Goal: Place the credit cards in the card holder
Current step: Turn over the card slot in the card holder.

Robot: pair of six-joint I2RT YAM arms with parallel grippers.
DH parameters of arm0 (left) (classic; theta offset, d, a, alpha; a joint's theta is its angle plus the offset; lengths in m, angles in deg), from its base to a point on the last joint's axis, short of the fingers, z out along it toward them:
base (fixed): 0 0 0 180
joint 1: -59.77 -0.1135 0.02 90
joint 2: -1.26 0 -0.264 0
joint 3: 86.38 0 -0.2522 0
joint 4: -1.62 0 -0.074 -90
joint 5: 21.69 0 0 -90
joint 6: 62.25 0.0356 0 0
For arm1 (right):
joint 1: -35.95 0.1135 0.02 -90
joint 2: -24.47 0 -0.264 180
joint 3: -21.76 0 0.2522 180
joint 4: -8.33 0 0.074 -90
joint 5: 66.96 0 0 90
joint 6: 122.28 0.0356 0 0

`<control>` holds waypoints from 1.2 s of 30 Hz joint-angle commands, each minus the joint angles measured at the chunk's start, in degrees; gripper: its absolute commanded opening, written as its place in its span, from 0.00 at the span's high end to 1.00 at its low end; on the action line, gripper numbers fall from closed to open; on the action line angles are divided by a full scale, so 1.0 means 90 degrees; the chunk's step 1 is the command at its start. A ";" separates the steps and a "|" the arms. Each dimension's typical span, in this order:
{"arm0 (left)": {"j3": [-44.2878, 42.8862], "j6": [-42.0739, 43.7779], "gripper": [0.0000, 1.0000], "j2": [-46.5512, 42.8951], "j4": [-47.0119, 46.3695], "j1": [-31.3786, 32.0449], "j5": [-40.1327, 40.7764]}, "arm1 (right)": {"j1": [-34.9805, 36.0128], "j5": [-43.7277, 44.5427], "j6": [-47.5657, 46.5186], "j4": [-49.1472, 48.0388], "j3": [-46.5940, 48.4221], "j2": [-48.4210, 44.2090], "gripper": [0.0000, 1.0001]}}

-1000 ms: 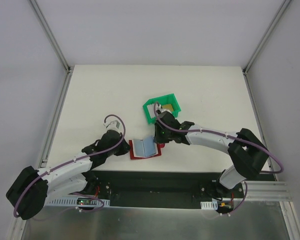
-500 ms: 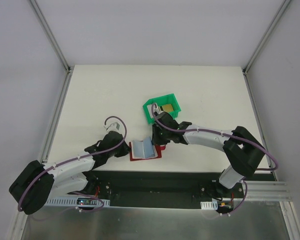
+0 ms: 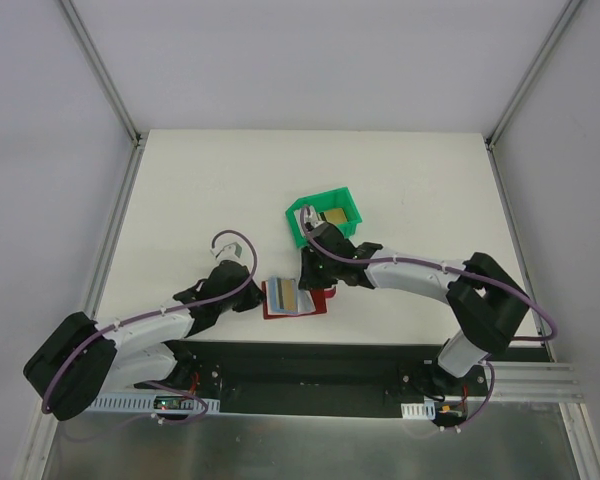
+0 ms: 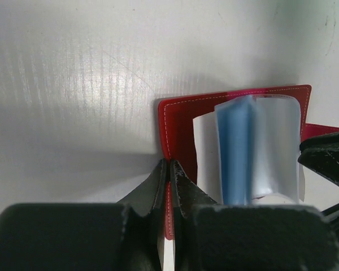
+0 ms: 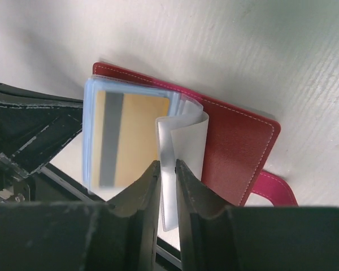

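The card holder (image 3: pixel 318 301) lies open near the table's front edge, a dark red wallet with pale blue-grey pockets (image 4: pixel 254 147). My left gripper (image 3: pixel 253 299) is shut on the left edge of its red cover (image 4: pixel 178 121), which shows between the jaws (image 4: pixel 169 167). A golden credit card (image 5: pixel 133 135) with a grey stripe sits inside a left-hand pocket and also shows from above (image 3: pixel 288 297). My right gripper (image 5: pixel 168 167) is slightly open around a clear pocket leaf (image 5: pixel 183 135) that curls up from the red cover (image 5: pixel 237 147). Another golden credit card (image 3: pixel 337 215) lies in the green bin.
The green plastic bin (image 3: pixel 302 232) stands just behind the wallet, close to my right arm (image 3: pixel 410 275). The wallet's pink snap tab (image 5: pixel 277 189) sticks out on the right. The black base strip (image 3: pixel 310 365) runs right in front of the wallet.
The pockets showed only blue-grey before; now a leaf is turned and the golden card shows. My right gripper shifted slightly left over the wallet. The left arm crept a little right.
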 commanded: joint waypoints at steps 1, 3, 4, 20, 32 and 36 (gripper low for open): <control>-0.0027 0.0013 1.00 -0.0155 0.0258 -0.0014 0.0080 | 0.0018 0.0396 -0.0083 0.0205 0.0226 -0.0254 0.80; -0.0095 0.0110 1.00 -0.0379 0.0277 -0.0014 0.0021 | -0.0002 0.0455 -0.0063 0.0566 0.0382 -0.0099 0.80; -0.0115 0.0150 1.00 -0.0486 0.0287 -0.0014 0.0002 | -0.0002 0.0455 -0.0063 0.0664 0.0421 -0.0001 0.80; -0.1394 0.0951 1.00 -0.0732 0.0609 0.0405 -0.0800 | -0.0158 0.1315 0.0162 0.1476 0.0276 0.0313 0.83; -0.1698 0.0756 1.00 0.0402 0.0951 0.0679 -0.0352 | -0.0421 0.1099 0.0269 0.1046 -0.0212 0.0137 0.83; -0.1044 0.0414 1.00 -0.0037 0.0971 0.0582 0.0010 | -0.0519 0.1363 0.0240 0.1114 -0.0301 -0.0272 0.83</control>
